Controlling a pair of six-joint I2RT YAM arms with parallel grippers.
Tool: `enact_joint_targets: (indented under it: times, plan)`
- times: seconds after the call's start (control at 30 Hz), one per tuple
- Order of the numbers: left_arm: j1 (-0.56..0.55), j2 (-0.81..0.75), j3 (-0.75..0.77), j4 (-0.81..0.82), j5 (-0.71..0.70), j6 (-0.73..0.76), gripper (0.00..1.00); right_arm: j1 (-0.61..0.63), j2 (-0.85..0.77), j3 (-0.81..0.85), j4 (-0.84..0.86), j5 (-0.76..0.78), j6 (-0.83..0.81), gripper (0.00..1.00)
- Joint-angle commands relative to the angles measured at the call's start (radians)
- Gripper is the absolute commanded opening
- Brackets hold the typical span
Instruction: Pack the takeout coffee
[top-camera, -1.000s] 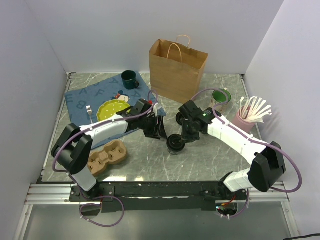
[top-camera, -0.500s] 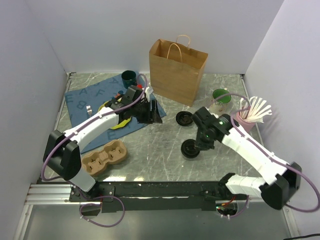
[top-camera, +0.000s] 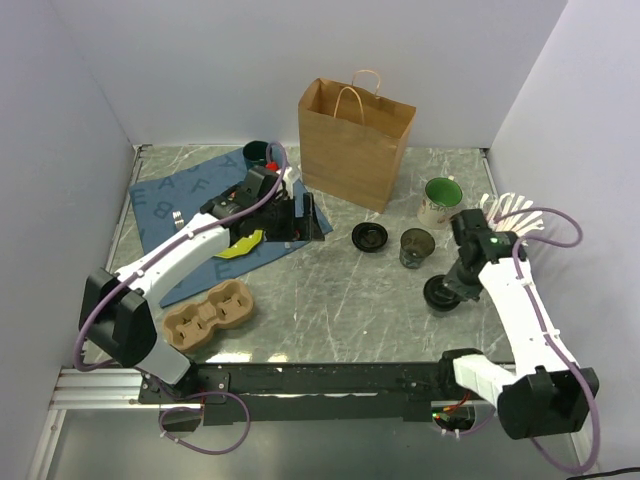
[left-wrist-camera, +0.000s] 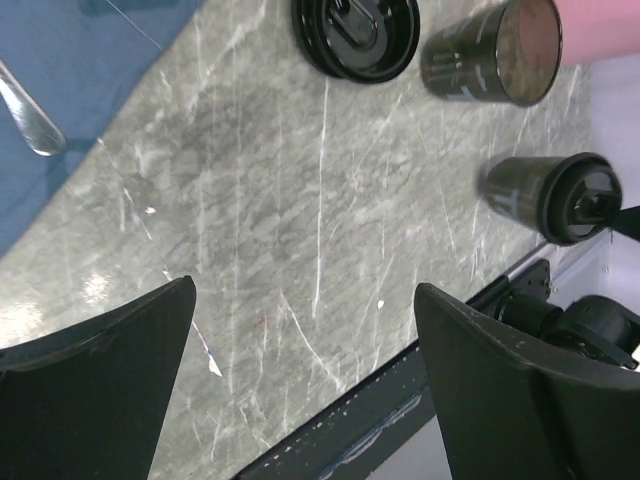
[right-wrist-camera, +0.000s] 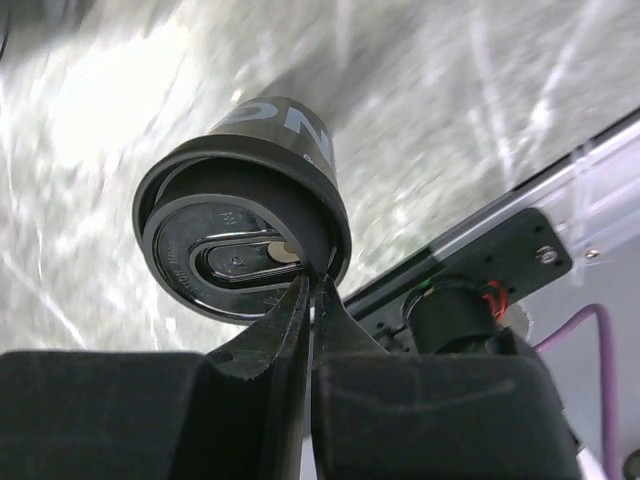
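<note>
Near the tabletop's (top-camera: 320, 300) front right, the right tool (right-wrist-camera: 310, 295) pinches closed on the takeout coffee (top-camera: 440, 293) by only the rim of its lid (right-wrist-camera: 235, 255), so the lid could pop or the cup slip. Toward 11 o'clock, the lidless cup (top-camera: 416, 247) and tall brown paper bag (top-camera: 355, 140) could be knocked; the left tool (top-camera: 290, 215) gapes empty.

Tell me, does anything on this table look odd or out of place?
Yes. One lid lies loose on the table, beside an open cup that has none. The right hand pinches the lidded cup only by the lid's rim, which looks a thin hold.
</note>
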Motion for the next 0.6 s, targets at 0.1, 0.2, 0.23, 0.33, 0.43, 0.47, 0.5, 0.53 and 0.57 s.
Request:
enact_joint_targets:
  times: [0.1, 0.2, 0.23, 0.33, 0.43, 0.47, 0.5, 0.53, 0.57]
  plan:
    - [0.002, -0.037, 0.056, -0.03, -0.077, 0.035, 0.97, -0.211, -0.022, -0.036, 0.139, -0.028, -0.127, 0.0]
    - [0.002, -0.037, 0.063, -0.047, -0.1, 0.038, 0.97, -0.271, -0.036, -0.082, 0.205, -0.097, -0.135, 0.0]
    - [0.002, -0.037, 0.065, -0.051, -0.106, 0.04, 0.97, -0.279, -0.036, -0.094, 0.224, -0.106, -0.134, 0.0]
    - [0.002, -0.037, 0.069, -0.059, -0.105, 0.046, 0.97, -0.291, -0.033, -0.113, 0.235, -0.111, -0.137, 0.04]
    - [0.002, -0.04, 0.074, -0.071, -0.103, 0.041, 0.97, -0.306, -0.037, -0.13, 0.251, -0.131, -0.144, 0.11]
    - [0.002, -0.045, 0.074, -0.068, -0.106, 0.035, 0.97, -0.308, -0.037, -0.13, 0.245, -0.132, -0.146, 0.14]
    - [0.002, -0.05, 0.073, -0.07, -0.111, 0.032, 0.97, -0.308, -0.045, -0.127, 0.241, -0.134, -0.147, 0.16]
    - [0.002, -0.05, 0.074, -0.071, -0.12, 0.029, 0.97, -0.309, -0.05, -0.118, 0.236, -0.146, -0.155, 0.19]
    - [0.002, -0.054, 0.077, -0.076, -0.142, 0.02, 0.97, -0.311, -0.056, -0.11, 0.233, -0.149, -0.16, 0.27]
